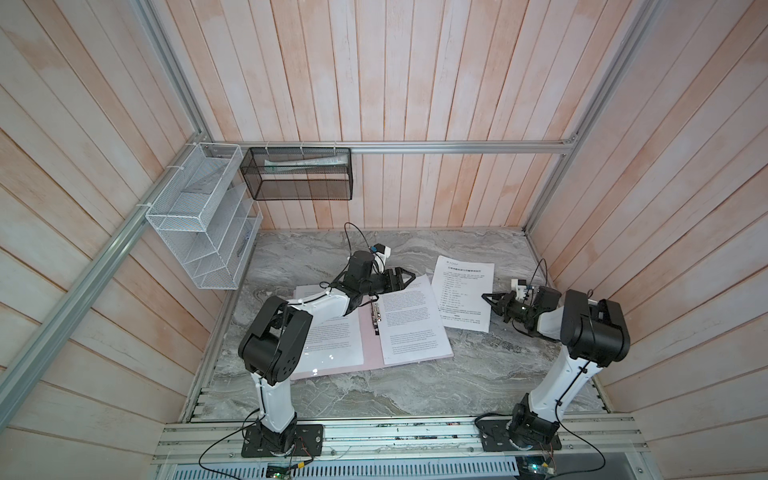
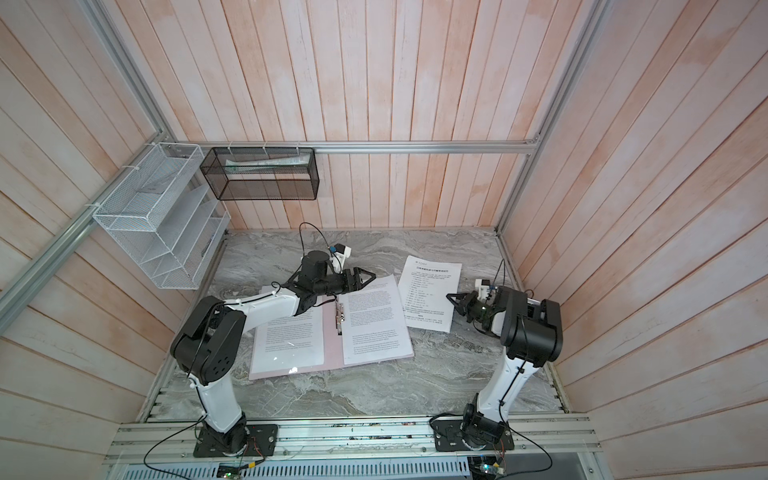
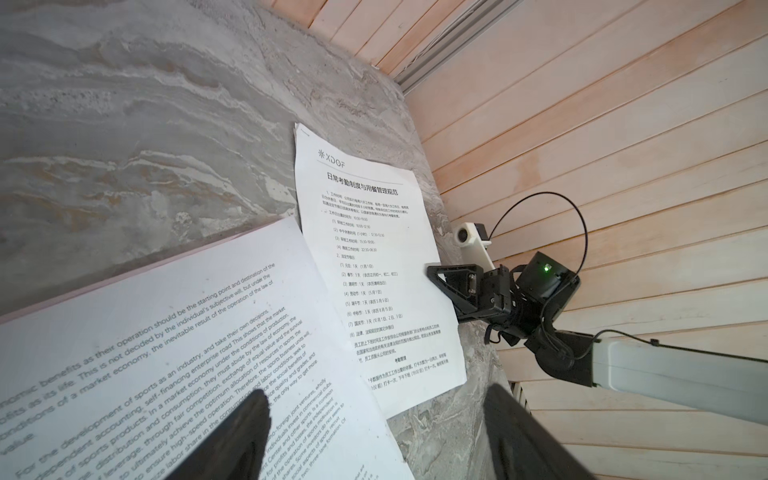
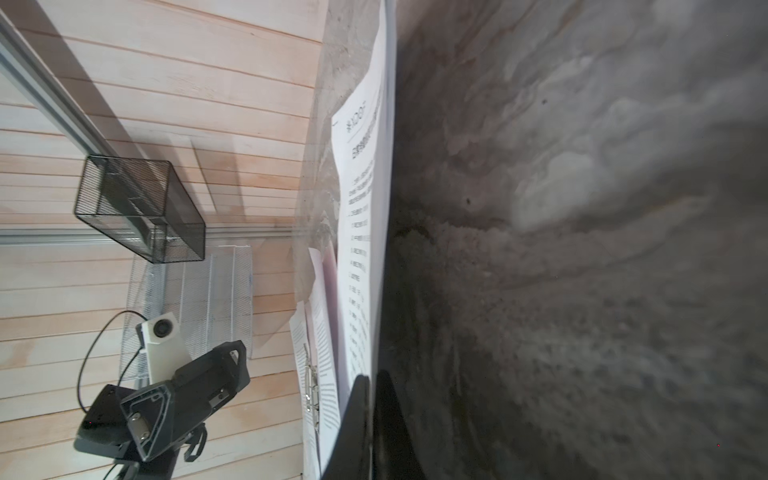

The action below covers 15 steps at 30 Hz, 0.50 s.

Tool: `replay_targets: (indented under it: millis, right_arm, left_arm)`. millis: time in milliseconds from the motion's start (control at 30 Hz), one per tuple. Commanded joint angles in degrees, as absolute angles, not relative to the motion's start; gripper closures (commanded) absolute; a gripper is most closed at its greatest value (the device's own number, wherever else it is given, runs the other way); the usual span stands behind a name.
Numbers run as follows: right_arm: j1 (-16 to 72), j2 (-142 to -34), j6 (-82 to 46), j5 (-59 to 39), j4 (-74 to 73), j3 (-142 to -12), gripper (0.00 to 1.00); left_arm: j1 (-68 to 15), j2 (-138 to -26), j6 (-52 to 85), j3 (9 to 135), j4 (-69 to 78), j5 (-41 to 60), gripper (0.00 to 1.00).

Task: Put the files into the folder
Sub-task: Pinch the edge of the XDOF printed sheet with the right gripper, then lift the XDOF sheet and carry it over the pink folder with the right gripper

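While two text sheets (image 1: pixel 411 320) lie on your open pink folder (image 1: pixel 371 349), your right gripper (image 1: pixel 485 296) pinches the third, headed sheet (image 1: pixel 463 291); left gripper (image 1: pixel 409 276) gapes

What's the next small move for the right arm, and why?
Probably raise the right end effector slightly and draw the headed sheet onto the open folder. It looks shut on that sheet's right edge. The sheet lies mostly on the table beside the folder, and the left end effector hangs open.
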State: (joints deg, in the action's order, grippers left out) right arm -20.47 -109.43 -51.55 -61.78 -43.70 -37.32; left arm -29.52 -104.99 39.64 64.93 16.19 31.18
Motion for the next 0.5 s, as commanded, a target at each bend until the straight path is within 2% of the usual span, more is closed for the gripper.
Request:
replay_targets:
  millis: [0,267,367,467]
  right_arm:
    - [-22.55,-106.47,-65.15,-62.99,-63.92,-34.33,1.00]
    - [-24.39,-108.51,-92.28,-60.88,-101.61,-30.87,1.00]
    - [-22.77,-105.91,-95.80,-61.11,-103.42,-31.28,1.00]
    - [-19.22,-99.82,-92.59,-60.70,-98.33,-30.58,1.00]
  left_arm:
    - [-29.05,-100.84,37.63,62.87,14.27,30.49,0.17]
    - [-26.17,-88.38,37.18,52.19,12.03,26.88,0.17]
    - [-25.97,-81.21,36.33,48.57,8.34,23.10,0.12]
    - [-25.85,-73.81,34.73,45.04,3.17,18.65,0.10]
